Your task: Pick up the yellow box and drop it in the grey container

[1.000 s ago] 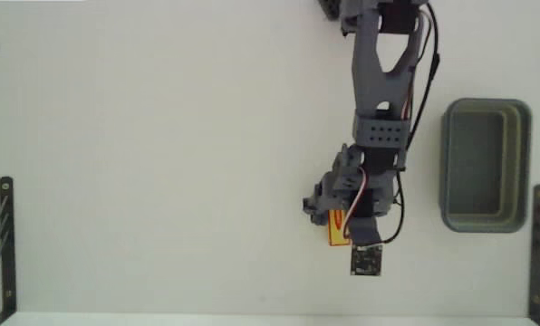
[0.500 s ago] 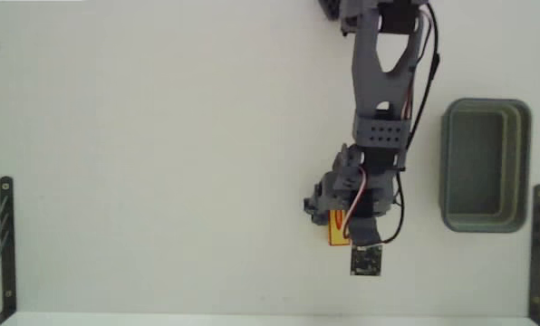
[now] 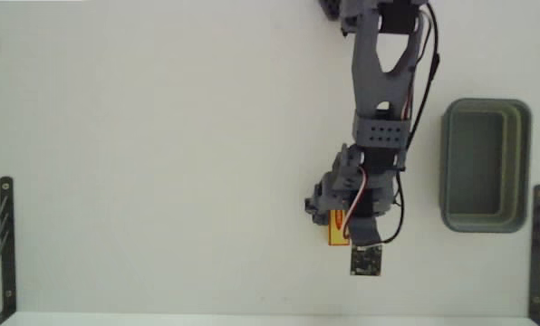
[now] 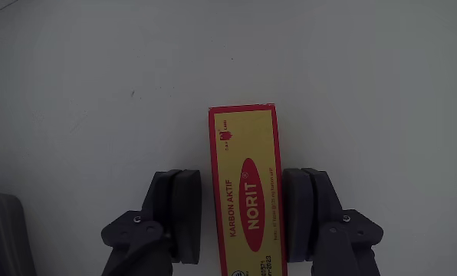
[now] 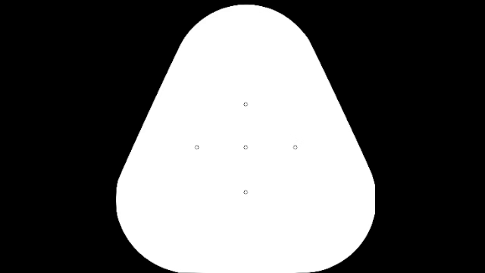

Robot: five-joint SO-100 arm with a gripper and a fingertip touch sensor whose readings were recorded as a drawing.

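While gripper [image 4: 242,211] brackets yellow box [image 4: 244,184], grey container [image 3: 485,166] holds nothing.

Yellow box [image 4: 244,192] cut off by bottom edge in wrist view; lower end and small print there out of frame. Small text and tiny mark near top end too small to read. In fixed view yellow box [image 3: 337,231] mostly covered by arm [image 3: 379,100], only a sliver with a bit of red showing. Gripper [image 4: 242,211] fingers [image 4: 179,211] cropped at bottom edge, bodies out of frame; contact with box sides hard to confirm, thin gap on left side possible. Arm base cut off by top edge in fixed view. Dark object [image 4: 2,234] at wrist view's lower left corner cropped, unidentifiable. Black frame pieces [image 3: 0,240] at fixed view's side edges partly cropped.
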